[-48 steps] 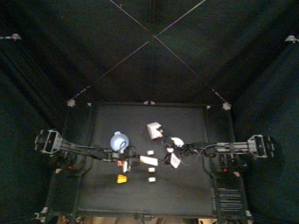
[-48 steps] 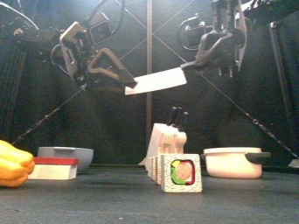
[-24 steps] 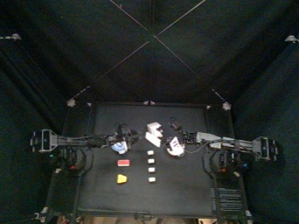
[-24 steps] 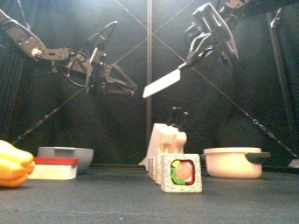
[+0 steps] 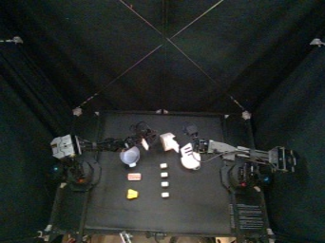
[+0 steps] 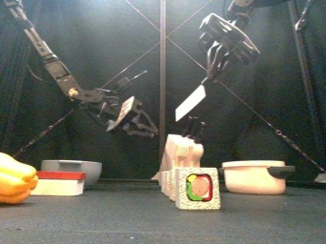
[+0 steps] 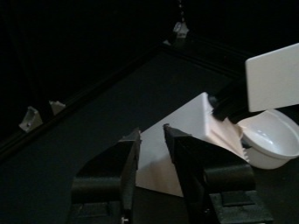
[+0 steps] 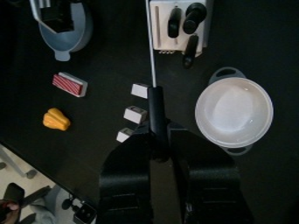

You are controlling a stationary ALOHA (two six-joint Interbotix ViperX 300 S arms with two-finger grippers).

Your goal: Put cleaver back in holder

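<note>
- Overhead, the right gripper (image 6: 213,59) is clamped on the cleaver (image 6: 192,101), blade hanging at the jaws' 7 o'clock, above the holder (image 6: 184,155).
- Left gripper (image 7: 152,149): jaws slightly apart, gripping nothing, beside the holder.

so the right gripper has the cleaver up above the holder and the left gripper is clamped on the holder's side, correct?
Only the last part is wrong. The front view shows the left gripper in the air beside the holder, touching nothing; its wrist view shows the jaws slightly apart and empty. The right gripper does hold the cleaver above the holder.
</note>
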